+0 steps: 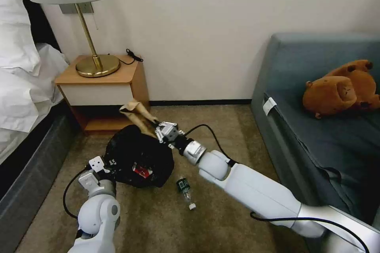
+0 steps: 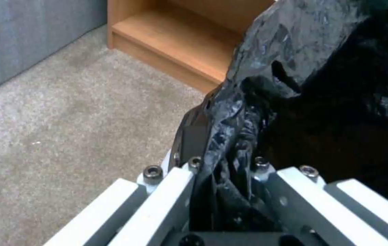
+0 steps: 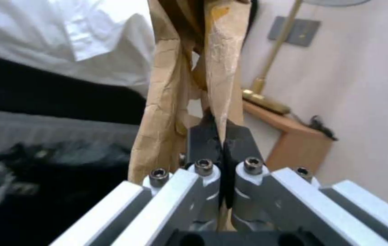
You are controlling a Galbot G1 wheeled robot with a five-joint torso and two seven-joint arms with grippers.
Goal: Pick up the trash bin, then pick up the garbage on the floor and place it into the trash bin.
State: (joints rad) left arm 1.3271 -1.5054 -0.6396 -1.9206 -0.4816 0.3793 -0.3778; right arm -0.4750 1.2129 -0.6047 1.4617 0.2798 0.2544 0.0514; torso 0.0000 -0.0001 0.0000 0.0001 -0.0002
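Note:
The trash bin (image 1: 138,160), wrapped in its crinkled black bag liner (image 2: 294,85), hangs tilted just above the carpet. My left gripper (image 1: 103,165) (image 2: 223,164) is shut on its rim and liner. A red-and-white packet (image 1: 141,170) shows inside the bin's mouth. Over the bin's far edge, my right gripper (image 1: 158,128) (image 3: 222,136) is shut on a crumpled tan paper (image 1: 136,114) (image 3: 166,102), which sticks up and away from the fingers. A small clear bottle with a green label (image 1: 185,191) lies on the carpet just right of the bin.
A wooden nightstand (image 1: 103,83) with a brass lamp (image 1: 97,65) stands against the wall behind the bin. The bed (image 1: 23,87) runs along the left. A blue-grey sofa (image 1: 316,106) with a brown plush toy (image 1: 340,87) is on the right.

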